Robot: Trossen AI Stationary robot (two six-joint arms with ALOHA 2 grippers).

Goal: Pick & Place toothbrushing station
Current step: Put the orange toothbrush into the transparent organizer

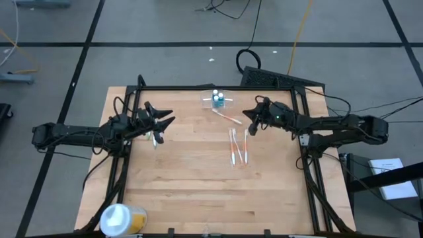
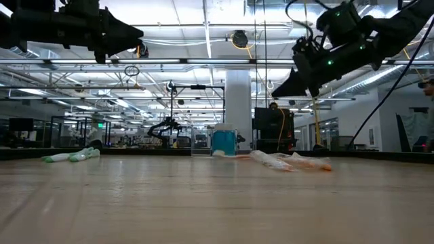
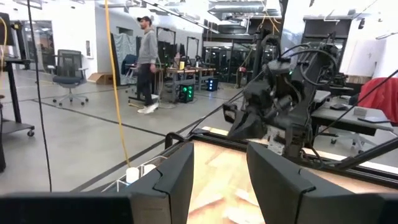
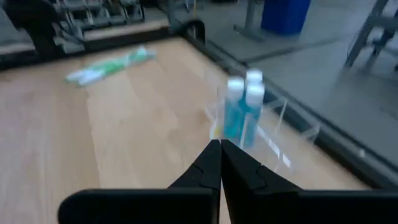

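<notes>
The round white-and-yellow tub (image 1: 121, 219) sits closest in the high view, at the near left corner of the wooden table (image 1: 198, 192), far from everything else. Further in, the left gripper (image 1: 166, 117) hangs over the table's left part with its fingers parted and nothing between them, and green toothbrushes lie just beneath it on the wood. The right gripper (image 1: 249, 127) hovers on the right with its jaws pressed together, empty. Between and slightly nearer than the two grippers, a loose bunch of orange-and-white toothbrushes (image 1: 237, 149) lies on the boards, with one more orange toothbrush (image 1: 227, 118) angled toward the far edge. The toothbrushing station (image 1: 215, 100), a small clear holder with blue bottles standing in it, rests at the far middle edge of the table, apart from both grippers. In the low view the bare tabletop (image 2: 217, 203) fills the foreground; the green toothbrushes lie at the left, the station (image 2: 223, 142) stands in the middle distance, and the orange toothbrushes (image 2: 291, 161) sprawl just right of it, while both arms hang high above. The left wrist view looks past its own spread fingers (image 3: 177, 180) to the right arm (image 3: 280, 106) opposite, with a person (image 3: 148, 62) walking in the room beyond. The right wrist view shows its closed fingertips (image 4: 219, 165) pointing at the station (image 4: 249, 115) with its blue bottles (image 4: 241, 106), and the green toothbrushes lie farther off
</notes>
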